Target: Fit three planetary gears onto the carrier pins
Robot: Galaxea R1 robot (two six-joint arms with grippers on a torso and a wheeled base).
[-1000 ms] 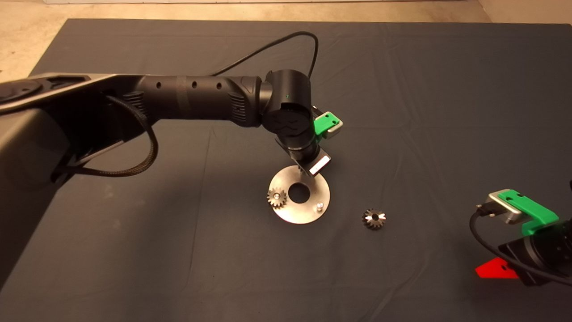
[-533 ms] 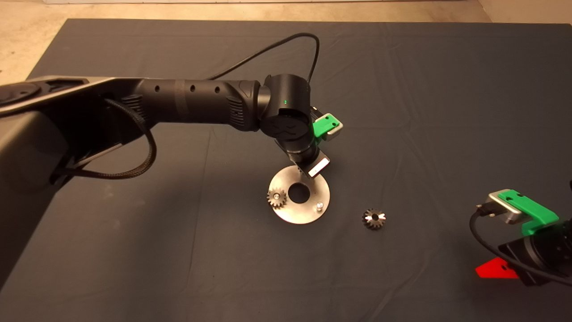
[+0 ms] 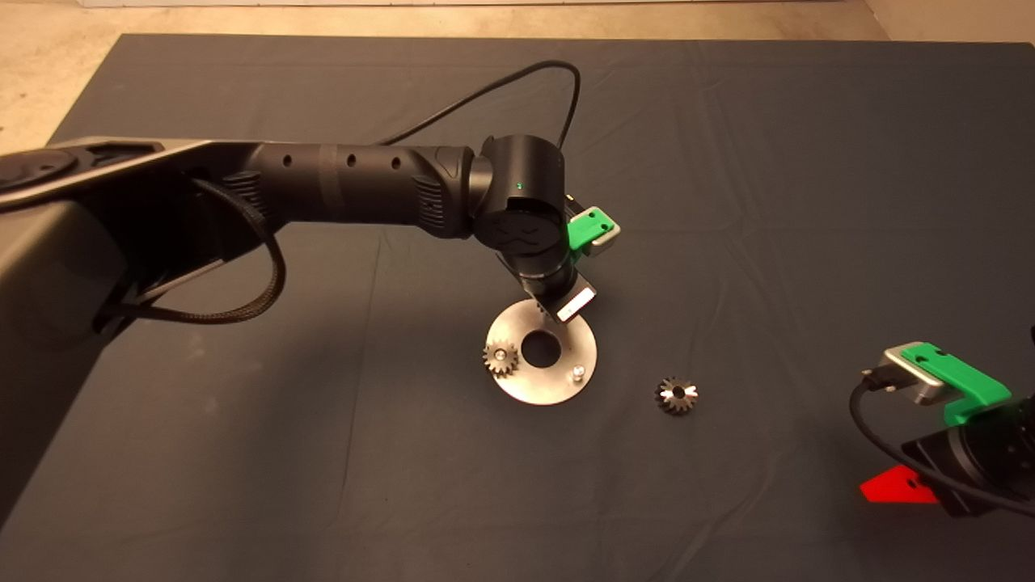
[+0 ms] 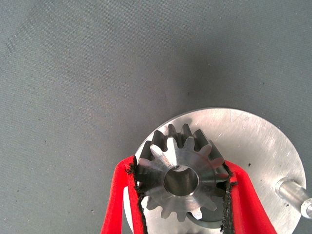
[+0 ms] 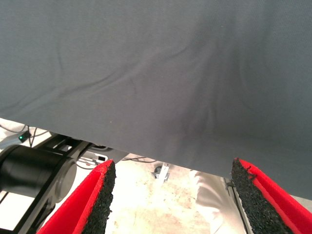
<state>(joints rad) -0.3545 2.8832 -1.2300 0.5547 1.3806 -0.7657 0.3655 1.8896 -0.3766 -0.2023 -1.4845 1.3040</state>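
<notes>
Over the far edge of the round carrier disc (image 3: 541, 352), the left tool (image 4: 181, 195) is seen closed on one planetary gear (image 4: 181, 178). The gear is pinched between the two black pads (image 4: 138, 187), one on each side of its teeth, with its centre hole facing the wrist camera. In the wrist view the gripped gear is held above the shiny disc (image 4: 253, 146), over the part near its rim; whether it is seated on a pin cannot be told, since the spot beneath it is hidden. One bare carrier pin (image 4: 295, 192) is seen standing upright just beside the right-hand finger in that view.

In the head view the left arm (image 3: 348, 190) is stretched in from the left, and its wrist covers the far part of the disc. A second gear (image 3: 500, 358) is seated on the pin at the disc's left side. A bare pin (image 3: 578, 373) is noted on the near right part of the disc. The third gear (image 3: 677, 395) is lying flat on the dark mat (image 3: 808, 202) of the desk, apart from the disc, to its right.

At the lower right edge, the right tool (image 5: 173, 200) is parked. Its fingers are spread wide with nothing between them, and the mat's edge and the floor beyond are shown past them.
</notes>
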